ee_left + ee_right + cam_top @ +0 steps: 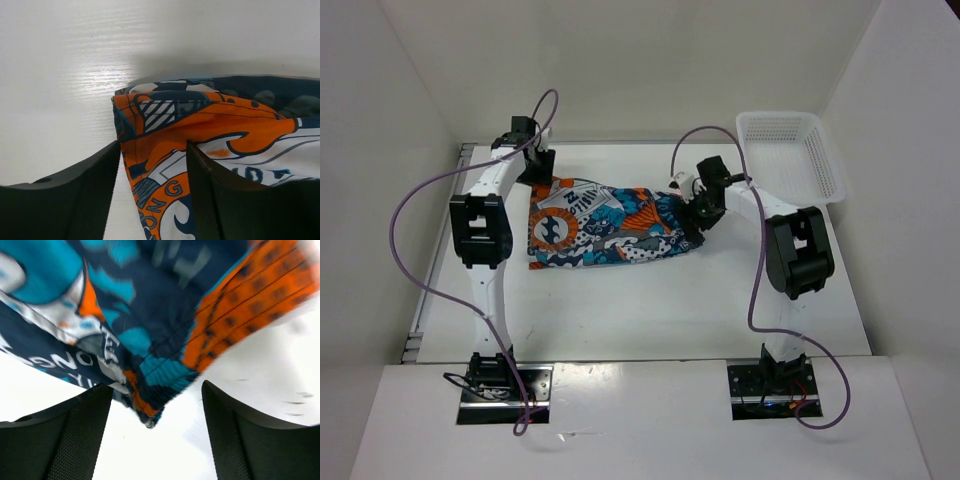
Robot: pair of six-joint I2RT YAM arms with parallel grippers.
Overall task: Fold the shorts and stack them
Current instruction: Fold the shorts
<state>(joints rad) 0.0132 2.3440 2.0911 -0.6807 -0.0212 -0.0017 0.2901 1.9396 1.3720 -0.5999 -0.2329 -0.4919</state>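
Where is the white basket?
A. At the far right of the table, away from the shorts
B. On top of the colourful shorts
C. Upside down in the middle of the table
A: in the top view the white basket stands open side up at the far right of the table, clear of the shorts, which lie spread in the middle.

Shorts [605, 225] on table [620, 300], left claw [538, 172] at far-left corner, right claw [701, 215] at right end, basket [822, 152] behind right.
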